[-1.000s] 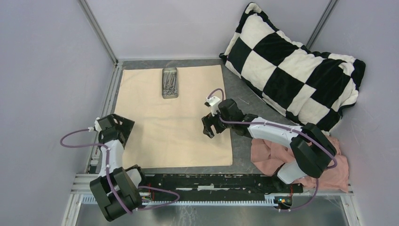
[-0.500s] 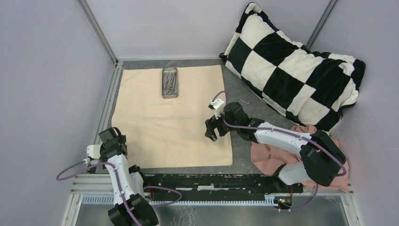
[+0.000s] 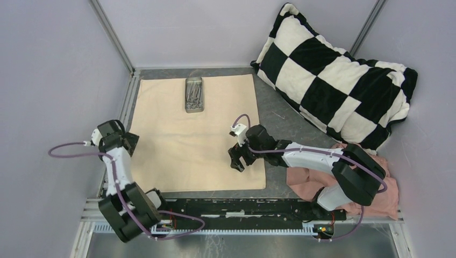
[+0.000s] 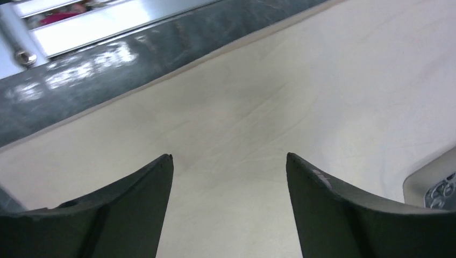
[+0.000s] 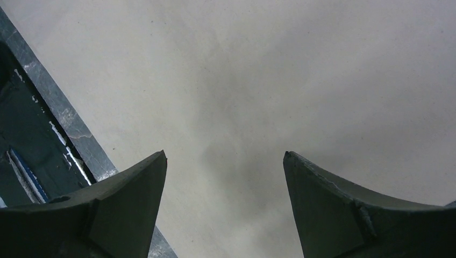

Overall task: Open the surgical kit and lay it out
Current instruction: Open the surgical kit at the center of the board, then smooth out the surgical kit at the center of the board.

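The beige cloth wrap (image 3: 193, 140) lies spread flat on the table. The small grey metal tray (image 3: 194, 94) stands near its far edge, with several silver ring-handled instruments (image 3: 194, 95) inside. My left gripper (image 3: 130, 141) is open and empty over the wrap's left edge; its wrist view shows beige cloth (image 4: 269, 107) between the fingers and a corner of the tray (image 4: 438, 185) at the right. My right gripper (image 3: 237, 161) is open and empty low over the wrap's right part; its wrist view shows only cloth (image 5: 269, 80) and the wrap's near edge.
A black-and-white checkered pillow (image 3: 339, 75) leans at the back right. A pink cloth (image 3: 371, 188) is bunched under the right arm at the near right. Metal frame rails (image 3: 115, 40) and grey walls close in the left and back.
My left gripper moved a little left and up over the wrap's left edge. My right gripper moved a little nearer over the wrap.
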Tool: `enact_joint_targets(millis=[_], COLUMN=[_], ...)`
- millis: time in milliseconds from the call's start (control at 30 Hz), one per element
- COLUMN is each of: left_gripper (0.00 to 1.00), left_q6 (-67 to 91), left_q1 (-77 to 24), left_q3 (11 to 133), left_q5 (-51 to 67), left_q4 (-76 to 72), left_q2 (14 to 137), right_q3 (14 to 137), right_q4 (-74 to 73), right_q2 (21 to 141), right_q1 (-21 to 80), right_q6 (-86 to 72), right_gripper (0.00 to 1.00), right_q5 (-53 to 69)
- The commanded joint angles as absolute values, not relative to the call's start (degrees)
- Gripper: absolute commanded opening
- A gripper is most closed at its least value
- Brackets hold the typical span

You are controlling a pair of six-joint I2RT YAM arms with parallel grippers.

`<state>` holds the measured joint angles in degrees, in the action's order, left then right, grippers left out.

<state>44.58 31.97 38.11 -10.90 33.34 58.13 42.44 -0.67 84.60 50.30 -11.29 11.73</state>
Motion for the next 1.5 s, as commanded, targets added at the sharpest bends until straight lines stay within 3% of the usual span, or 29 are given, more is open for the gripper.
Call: enact_joint_targets(millis=[0, 200, 300, 433, 500, 733, 867, 1133, 1333, 1433, 1467], left_gripper=[0.68, 0.49, 0.57, 0.79, 0.83, 0.62, 0.39, 0.02, 0.02, 0.02, 0.10], left_q6=[28.8, 40.7, 45.9, 49.6, 50.4, 51.7, 52.1, 52.8, 55.9, 50.6, 48.6], left_q1=[31.5, 31.3, 31.4, 31.4, 31.5, 34.5, 38.1, 38.6, 38.5, 38.1, 37.7], left_q3=[43.3, 39.7, 37.2, 35.6, 34.2, 29.3, 26.7, 28.6, 33.2, 34.7, 36.0], left_q5=[1.3, -6.1, -11.6, -15.4, -16.1, -12.9, -10.6, -9.6, -11.9, -8.5, -9.4], left_q4=[27.5, 33.6, 34.7, 33.8, 31.1, 26.2, 26.9, 34.1, 44.5, 41.1, 41.3], left_q2=[69.4, 69.6, 67.9, 67.9, 69.1, 74.7, 72.2, 64.5, 56.8, 53.7, 54.3], right_q3=[45.2, 45.2, 44.5, 44.0, 44.0, 43.3, 42.5, 42.3, 41.9, 42.8, 43.5], right_q4=[2.8, 3.1, 3.7, 3.0, 2.6, 2.8, 2.9, 2.9, 2.8, 2.7, 2.5], right_q2=[85.5, 85.6, 85.0, 84.6, 84.4, 83.1, 82.4, 82.8, 83.3, 85.2, 85.9], right_q1=[50.9, 51.1, 51.1, 51.1, 51.2, 51.2, 51.2, 51.1, 51.2, 52.2, 53.0], right_q6=[-12.0, -11.8, -12.1, -11.3, -10.8, -10.3, -9.9, -9.8, -10.0, -9.5, -9.4], right_gripper=[0.86, 0.86, 0.86, 0.86, 0.86, 0.87, 0.87, 0.87, 0.87, 0.88, 0.88], right_q5=[11.5, 10.1, 10.5, 9.9, 9.2, 8.2, 7.4, 7.4, 7.6, 8.5, 8.3])
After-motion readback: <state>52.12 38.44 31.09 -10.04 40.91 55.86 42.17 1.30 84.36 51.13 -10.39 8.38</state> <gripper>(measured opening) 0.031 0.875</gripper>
